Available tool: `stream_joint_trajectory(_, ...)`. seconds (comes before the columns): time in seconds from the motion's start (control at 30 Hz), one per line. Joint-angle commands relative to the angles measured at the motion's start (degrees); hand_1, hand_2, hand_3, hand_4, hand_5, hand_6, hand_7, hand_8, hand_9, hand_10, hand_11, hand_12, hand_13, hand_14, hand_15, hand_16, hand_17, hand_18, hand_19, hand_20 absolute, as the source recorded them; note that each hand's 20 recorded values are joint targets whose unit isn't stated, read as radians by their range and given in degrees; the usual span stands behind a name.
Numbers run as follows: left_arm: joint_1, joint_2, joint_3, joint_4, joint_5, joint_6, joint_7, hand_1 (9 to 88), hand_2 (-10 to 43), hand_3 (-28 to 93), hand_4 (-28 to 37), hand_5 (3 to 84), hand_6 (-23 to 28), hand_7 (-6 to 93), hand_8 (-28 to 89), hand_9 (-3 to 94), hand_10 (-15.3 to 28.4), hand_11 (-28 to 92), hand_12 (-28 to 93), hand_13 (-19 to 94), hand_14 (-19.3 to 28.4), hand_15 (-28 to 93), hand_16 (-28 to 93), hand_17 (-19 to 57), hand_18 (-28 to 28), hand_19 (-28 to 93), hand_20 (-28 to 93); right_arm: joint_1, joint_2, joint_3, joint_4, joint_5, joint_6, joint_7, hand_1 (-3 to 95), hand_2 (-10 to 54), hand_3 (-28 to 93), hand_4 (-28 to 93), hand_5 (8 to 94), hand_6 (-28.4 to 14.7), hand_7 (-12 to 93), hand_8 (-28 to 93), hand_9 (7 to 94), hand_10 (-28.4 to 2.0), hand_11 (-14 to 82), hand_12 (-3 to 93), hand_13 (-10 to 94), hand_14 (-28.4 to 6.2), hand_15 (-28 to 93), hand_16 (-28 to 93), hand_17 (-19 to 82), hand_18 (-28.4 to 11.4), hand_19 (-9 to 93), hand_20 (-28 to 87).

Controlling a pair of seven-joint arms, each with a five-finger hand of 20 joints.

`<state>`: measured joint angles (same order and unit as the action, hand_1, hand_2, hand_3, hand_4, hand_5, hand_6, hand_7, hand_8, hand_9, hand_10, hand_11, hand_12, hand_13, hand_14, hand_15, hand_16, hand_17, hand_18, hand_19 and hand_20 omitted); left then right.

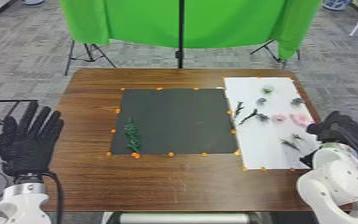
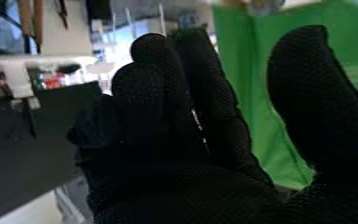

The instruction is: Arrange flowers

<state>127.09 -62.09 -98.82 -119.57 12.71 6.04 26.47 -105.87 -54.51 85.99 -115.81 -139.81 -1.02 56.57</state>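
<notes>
In the head view my left hand (image 1: 29,142) is at the table's left edge, fingers straight and spread. My right hand (image 1: 337,131) is at the right edge, beside the white sheet (image 1: 258,150). A green leafy sprig (image 1: 131,136) lies on the dark mat (image 1: 177,120), toward its left side. On the white sheet lie a pale flower (image 1: 268,89), pink flowers (image 1: 300,119), a dark green stem (image 1: 248,116) and several small sprigs. In the right wrist view my right hand (image 2: 184,150) holds nothing, its fingers bent and the thumb apart.
Orange markers line the edges of the mat and the white sheet on the brown table (image 1: 158,182). Beyond the table's far edge a green cloth (image 1: 140,25) hangs from a stand with a black pole (image 1: 181,45).
</notes>
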Motion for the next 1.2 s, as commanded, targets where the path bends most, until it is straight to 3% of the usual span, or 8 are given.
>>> stream_joint_trajectory(0.03, 1.12, -0.77, 0.09, -0.20, -0.01, 0.16, 0.13, 20.7, 12.6, 75, -28.3, 33.7, 8.1, 6.0, -9, 26.3, 15.1, 8, 7, 18, 15.0, 14, -3, -7.9, 10.9, 21, 7, -1.55, -1.00, 0.97, 1.16, 0.62, -4.39, 1.30, 41.0, -9.5, 85, -28, 67.2, -7.1, 21, -12, 58.8, -21.9, 44.4, 24.2, 54, -20.1, 79, 25, 29, -28.4, 92, 55)
stream_joint_trajectory(0.37, 0.72, -0.90, 0.41, -0.02, 0.20, 0.42, -0.39, 20.6, 12.5, 75, -28.3, 33.8, 8.2, 6.1, -9, 26.4, 15.2, 8, 7, 18, 15.0, 15, -3, -8.0, 11.0, 21, 7, -1.31, -1.27, -0.70, 4.66, -3.14, -6.68, -1.38, 42.9, -9.5, 86, -28, 69.6, -5.2, 22, -12, 58.5, -21.0, 44.8, 24.3, 54, -19.5, 79, 25, 29, -28.4, 91, 55)
stream_joint_trajectory(0.5, 0.53, -0.96, 0.47, 0.05, 0.28, 0.30, -0.67, 20.9, 12.6, 75, -28.3, 33.9, 8.3, 6.1, -9, 26.5, 15.1, 8, 7, 18, 15.0, 15, -3, -7.9, 11.0, 21, 7, -1.51, -1.68, -0.82, 5.08, -2.69, -5.16, -1.59, 46.1, -9.5, 82, -28, 74.9, -3.7, 24, -9, 63.7, -19.3, 45.4, 24.7, 55, -18.5, 78, 26, 30, -28.3, 91, 53)
stream_joint_trajectory(0.57, 0.70, -0.98, 0.50, -0.07, 0.25, 0.28, -0.62, 20.9, 12.6, 75, -28.3, 33.9, 8.3, 6.0, -9, 26.5, 15.2, 8, 7, 18, 15.1, 15, -3, -8.0, 10.9, 21, 7, -1.84, -1.64, -1.00, 5.05, -3.38, -2.34, -1.72, 56.2, -9.5, 66, -28, 80.5, -3.4, 25, 3, 70.5, -17.6, 38.5, 33.6, 58, -17.9, 77, 27, 30, -28.0, 91, 52)
stream_joint_trajectory(0.7, 0.96, -1.05, 0.46, -0.15, 0.15, 0.27, -0.66, 20.9, 12.6, 75, -28.3, 33.9, 8.3, 6.0, -9, 26.5, 15.2, 8, 7, 18, 15.1, 15, -3, -7.9, 10.9, 21, 7, -1.86, -1.39, -1.09, 3.73, -3.23, -0.50, -2.25, 59.0, -9.5, 69, -28, 86.4, -2.8, 28, 11, 81.1, -15.6, 25.8, 48.1, 62, -17.4, 77, 29, 32, -27.9, 92, 51)
stream_joint_trajectory(1.1, 0.73, -1.19, 0.61, -0.10, 0.02, 0.16, -0.91, 21.0, 12.5, 75, -28.3, 33.9, 8.3, 5.9, -9, 26.5, 15.2, 8, 7, 18, 15.1, 15, -3, -8.1, 11.0, 22, 7, -2.97, -0.27, -0.72, -1.27, -2.17, 3.04, -3.24, 55.8, -9.5, 76, -28, 83.6, -3.5, 30, 20, 78.4, -15.9, 29.0, 49.9, 61, -17.5, 77, 33, 32, -28.3, 93, 51)
stream_joint_trajectory(1.2, 0.75, -1.16, 0.59, -0.05, -0.02, 0.33, -1.25, 20.9, 12.5, 75, -28.3, 33.9, 8.3, 6.0, -9, 26.5, 15.1, 8, 7, 18, 15.1, 15, -3, -8.2, 11.1, 22, 7, -3.41, -0.33, -1.21, -1.24, -4.86, 6.10, -3.28, 55.5, -9.5, 77, -28, 83.0, -3.6, 31, 20, 77.6, -16.1, 30.0, 49.4, 61, -17.8, 77, 34, 32, -28.3, 93, 51)
